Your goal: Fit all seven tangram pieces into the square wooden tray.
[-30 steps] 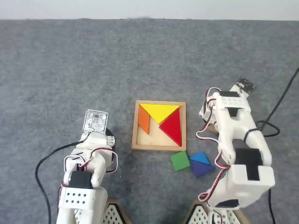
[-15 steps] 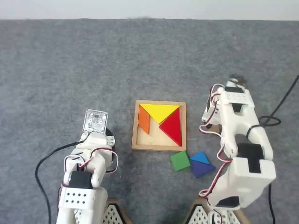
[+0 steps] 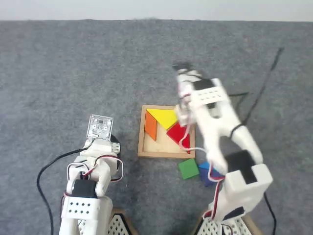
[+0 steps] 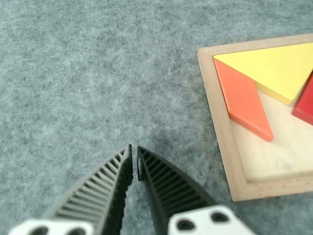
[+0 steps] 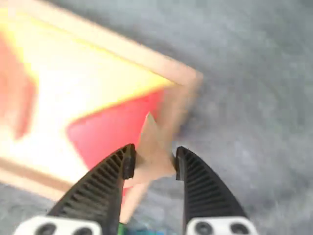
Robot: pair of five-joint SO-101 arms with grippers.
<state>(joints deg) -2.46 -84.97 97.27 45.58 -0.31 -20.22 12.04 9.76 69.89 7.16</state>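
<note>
Right gripper [image 5: 154, 149] clamps a pale piece [image 5: 149, 131] over the red triangle [image 5: 110, 133] at the tray's [image 5: 122, 45] corner; its arm [image 3: 220, 132] slants from five o'clock toward eleven.

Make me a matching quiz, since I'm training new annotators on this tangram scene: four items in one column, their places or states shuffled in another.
Column one:
1. yellow triangle
2. green square
3. left end effector
4. right end effector

Column two:
A. shut, over bare carpet beside the tray
B. lying on the carpet outside the tray
C. lying inside the tray
D. shut on a pale piece above the tray

Pairs: 1-C, 2-B, 3-A, 4-D
</note>
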